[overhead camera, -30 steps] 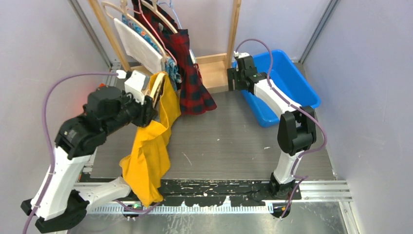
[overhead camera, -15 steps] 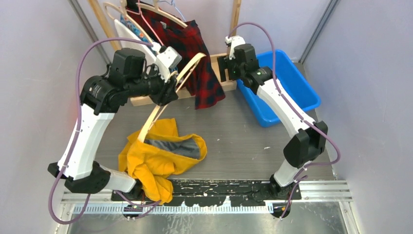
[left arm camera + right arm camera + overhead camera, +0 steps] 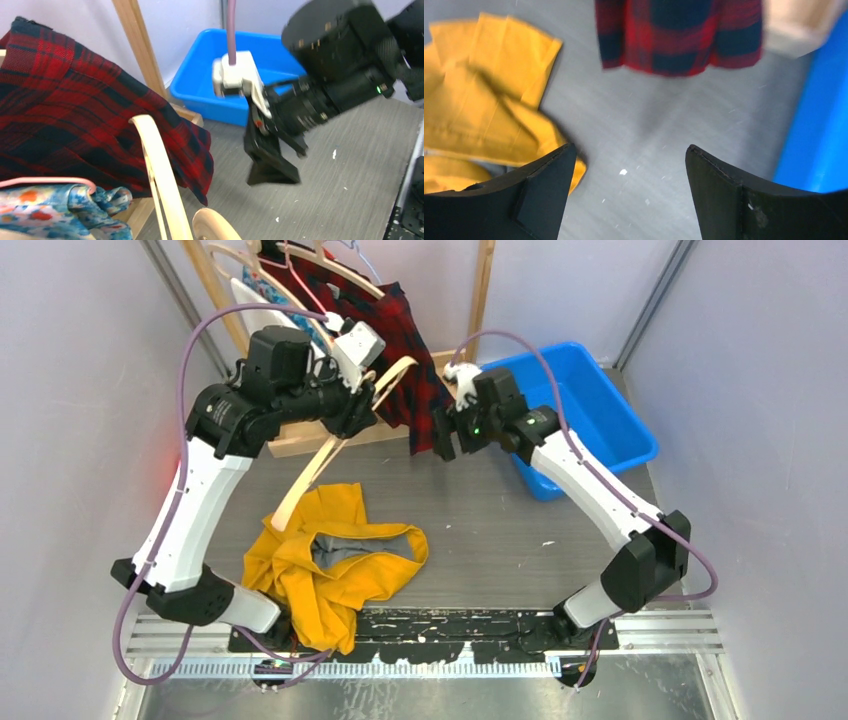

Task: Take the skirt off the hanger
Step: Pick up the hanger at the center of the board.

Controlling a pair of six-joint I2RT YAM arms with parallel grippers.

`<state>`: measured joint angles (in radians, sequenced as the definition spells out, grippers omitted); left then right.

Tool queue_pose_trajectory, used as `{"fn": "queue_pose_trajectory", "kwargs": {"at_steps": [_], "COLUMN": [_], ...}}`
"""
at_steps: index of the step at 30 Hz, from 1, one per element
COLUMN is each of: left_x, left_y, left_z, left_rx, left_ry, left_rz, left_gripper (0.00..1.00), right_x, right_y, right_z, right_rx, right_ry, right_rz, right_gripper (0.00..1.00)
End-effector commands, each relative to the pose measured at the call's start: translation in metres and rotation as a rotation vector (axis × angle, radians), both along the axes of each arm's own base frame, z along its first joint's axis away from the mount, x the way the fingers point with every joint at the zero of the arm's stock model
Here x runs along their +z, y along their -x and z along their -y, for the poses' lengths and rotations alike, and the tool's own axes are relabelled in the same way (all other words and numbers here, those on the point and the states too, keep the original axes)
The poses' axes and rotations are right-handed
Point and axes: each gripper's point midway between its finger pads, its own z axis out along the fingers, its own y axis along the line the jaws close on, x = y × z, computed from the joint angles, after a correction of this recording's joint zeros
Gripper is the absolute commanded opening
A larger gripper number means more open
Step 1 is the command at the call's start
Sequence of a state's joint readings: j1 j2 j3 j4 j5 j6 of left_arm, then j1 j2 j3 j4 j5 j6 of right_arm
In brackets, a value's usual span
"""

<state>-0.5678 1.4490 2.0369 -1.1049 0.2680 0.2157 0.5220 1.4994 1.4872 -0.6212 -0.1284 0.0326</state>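
Observation:
The yellow skirt (image 3: 330,560) lies crumpled on the grey table at the front left, off the hanger; it also shows in the right wrist view (image 3: 484,100). My left gripper (image 3: 358,405) is shut on the bare wooden hanger (image 3: 320,465) and holds it tilted above the table, its low end just above the skirt. In the left wrist view the hanger (image 3: 160,185) crosses the bottom of the picture; my own fingers are hidden there. My right gripper (image 3: 445,435) is open and empty above the table, right of the hanger, fingers wide apart (image 3: 629,170).
A wooden rack (image 3: 480,300) at the back carries a red plaid garment (image 3: 405,350) and a blue floral one (image 3: 55,200) on other hangers. A blue bin (image 3: 590,400) stands at the back right. The plaid hem (image 3: 679,35) hangs just ahead of my right gripper.
The yellow skirt has slid off the hanger and dropped onto the table. My left arm lifted the bare hanger towards the rack. My right gripper moved left and up over the table.

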Motion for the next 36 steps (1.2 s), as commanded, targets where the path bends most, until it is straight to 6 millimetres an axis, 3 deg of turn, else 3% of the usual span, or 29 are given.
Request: {"fn": "queue_pose_trajectory", "kwargs": {"at_steps": [1, 6, 15, 20, 25, 33, 36], "left_x": [0.015, -0.008, -0.031, -0.04, -0.037, -0.038, -0.031], "left_y": [-0.015, -0.012, -0.001, 0.001, 0.004, 0.001, 0.008], "left_z": [-0.01, -0.023, -0.04, -0.04, -0.042, -0.051, -0.056], "left_rx": [0.085, 0.14, 0.191, 0.189, 0.19, 0.223, 0.226], "left_ry": [0.03, -0.004, -0.016, -0.009, -0.004, -0.028, -0.014], "left_rz": [0.078, 0.023, -0.043, -0.063, -0.054, -0.042, -0.023], "left_gripper": [0.0, 0.0, 0.0, 0.0, 0.0, 0.0, 0.0], "right_x": [-0.042, -0.088, -0.138, -0.158, -0.156, -0.175, -0.181], "right_y": [0.045, 0.085, 0.13, 0.128, 0.115, 0.113, 0.11], "right_z": [-0.034, -0.059, -0.051, -0.055, -0.073, -0.098, -0.105], "right_rx": [0.174, 0.27, 0.277, 0.27, 0.291, 0.357, 0.363], "right_ry": [-0.003, 0.042, 0.089, 0.098, 0.072, 0.083, 0.083], "right_rz": [-0.159, -0.3, -0.407, -0.417, -0.387, -0.402, -0.407], "right_gripper": [0.86, 0.89, 0.91, 0.91, 0.91, 0.9, 0.88]}}
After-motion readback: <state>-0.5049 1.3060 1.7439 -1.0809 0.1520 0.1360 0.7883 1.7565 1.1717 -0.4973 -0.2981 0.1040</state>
